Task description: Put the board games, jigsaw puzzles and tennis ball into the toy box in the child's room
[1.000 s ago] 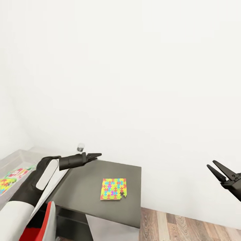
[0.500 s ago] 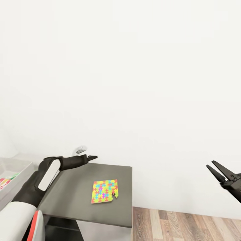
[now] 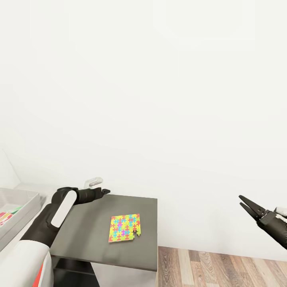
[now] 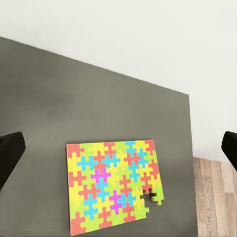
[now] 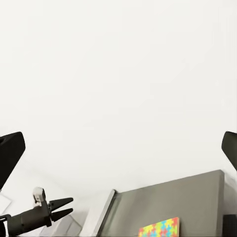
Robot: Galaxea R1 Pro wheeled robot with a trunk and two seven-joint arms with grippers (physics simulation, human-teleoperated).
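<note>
both our pairs of fingers are spread apart with nothing between them. our left gripper (image 3: pixel 104 191) hangs over the far left corner of the dark grey table top (image 3: pixel 91 239), its black tips seen in the left wrist view at the two side edges with a wide gap and only the table under them. our right gripper (image 3: pixel 248 205) is out over the wood-plank floor (image 3: pixel 223 269), well apart from the table, its two pointed fingers (image 3: pixel 253 204) parted in a v and holding nothing.

one jigsaw puzzle (image 3: pixel 124 228) lies flat on the dark grey top, near the edge closest to us and nearer the top's right side than its left. in the left wrist view the puzzle (image 4: pixel 112 186) shows pink, yellow, green and blue pieces, with one piece at a corner sitting loose in a small notch. the puzzle touches neither gripper.

at the far left of the head view we see a corner of the grey toy box (image 3: pixel 20 215) on the light grey part of the table, with some colourful things inside it that we cannot make out. behind everything is a plain white wall (image 3: pixel 159 99).
</note>
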